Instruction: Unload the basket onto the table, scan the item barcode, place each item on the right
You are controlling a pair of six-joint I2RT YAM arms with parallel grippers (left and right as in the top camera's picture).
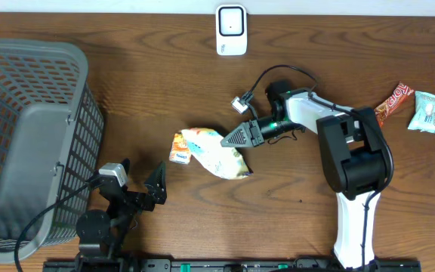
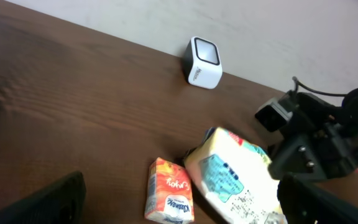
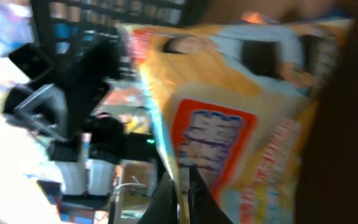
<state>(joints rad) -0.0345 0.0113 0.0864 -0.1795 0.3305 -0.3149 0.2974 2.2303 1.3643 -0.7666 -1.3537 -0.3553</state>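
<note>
The brown wooden counter (image 1: 165, 68) fills the overhead view. A grey mesh basket (image 1: 29, 57) takes up its left end. The right arm (image 1: 353, 162) reaches from the near edge toward the middle. Its right tool (image 1: 232, 138) has its jaws pinched together on the right edge of a yellow snack bag (image 1: 219, 155). The bag sits at the centre of the counter. In the left wrist view it is tipped up, with a pale printed face showing. The left arm (image 1: 100, 223) is low at the near edge beside the basket. Its left tool (image 1: 140, 175) is spread wide, holds nothing, and is apart from the bag. A white scanner (image 1: 231, 30) stands at the far edge, well apart from the bag. A small orange tissue pack (image 1: 180, 147) lies just left of the bag. At the right end lie a candy bar (image 1: 393, 103) and a teal packet (image 1: 427, 112).
</note>
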